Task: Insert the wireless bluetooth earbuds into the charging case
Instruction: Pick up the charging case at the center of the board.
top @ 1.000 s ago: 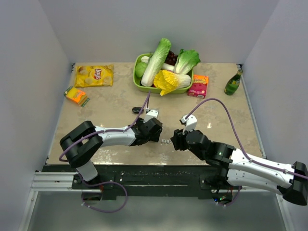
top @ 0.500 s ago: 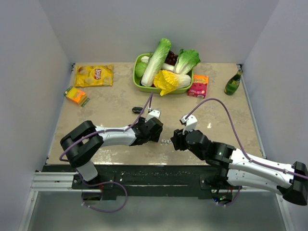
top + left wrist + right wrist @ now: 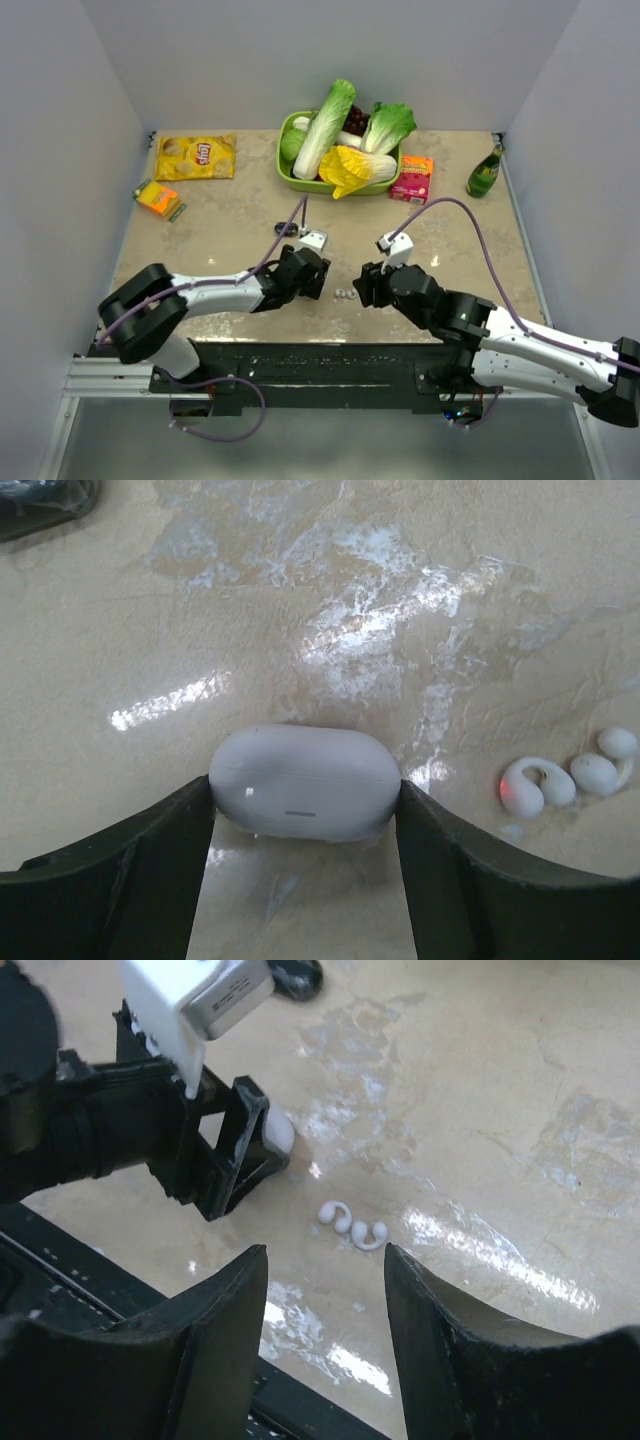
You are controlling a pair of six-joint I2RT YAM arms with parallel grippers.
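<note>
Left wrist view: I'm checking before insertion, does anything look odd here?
The charging case, flanked by the left claw, has its lid shut, while both earbuds lie loose on the table to its right. One shows a red glow. Nothing looks spilled or damaged.

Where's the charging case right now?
Left wrist view: the charging case is held between the fingers of the left tool, earbuds just to its right.

At lower centre, the case (image 3: 303,795) is showing smooth white plastic with a soft sheen, and the jaws flanking it are looking like matt black plastic. The earbuds (image 3: 565,778), lower right, are gleaming glossy white. The beige stone-look table (image 3: 300,600) is shining with patches of glare.
</note>
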